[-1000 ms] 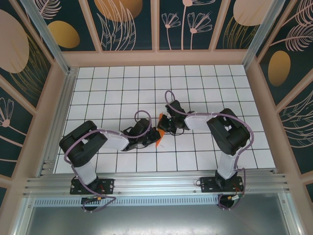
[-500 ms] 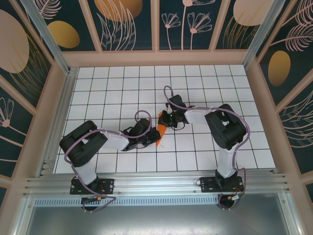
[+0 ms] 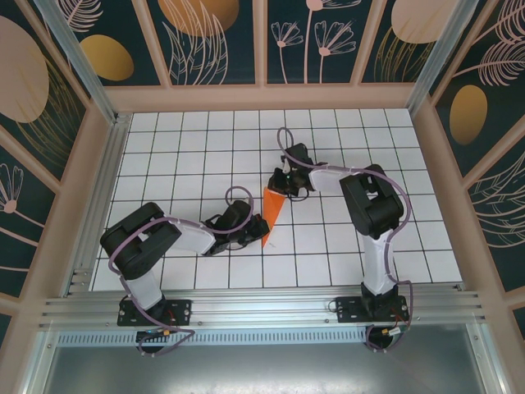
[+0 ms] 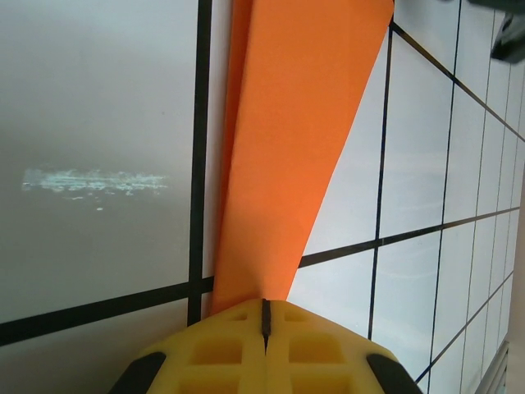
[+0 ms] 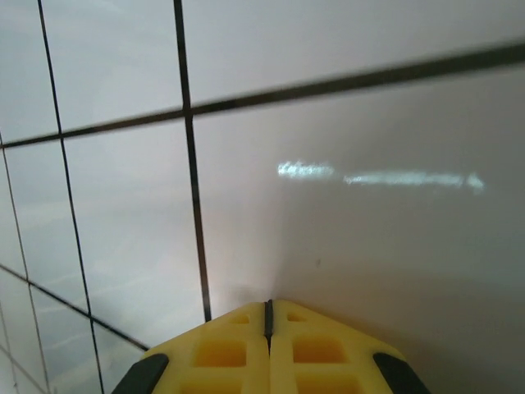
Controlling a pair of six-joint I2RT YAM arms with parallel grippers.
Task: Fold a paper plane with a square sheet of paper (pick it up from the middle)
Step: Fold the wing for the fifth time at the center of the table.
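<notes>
The square sheet of paper is folded into a narrow orange dart, the paper plane [image 3: 271,213], lying on the white tiled table [image 3: 205,148] near the middle. My left gripper [image 3: 257,235] is shut, pressing on its narrow near end. In the left wrist view the orange paper [image 4: 287,148] comes out from under the closed yellow fingertips [image 4: 312,345] and widens away from them. My right gripper [image 3: 285,187] sits by the wide far end, shut. In the right wrist view its closed jaws [image 5: 268,308] hold nothing and hover low over bare tile.
Wooden walls [image 3: 431,164] with dark patterned panels surround the table on three sides. An aluminium rail [image 3: 262,308] runs along the near edge, where both arm bases are bolted. A cable loops above each wrist.
The right gripper has drawn back from over the paper toward the far side. More of the orange dart now shows. The left gripper has stayed put, holding down the narrow end.
</notes>
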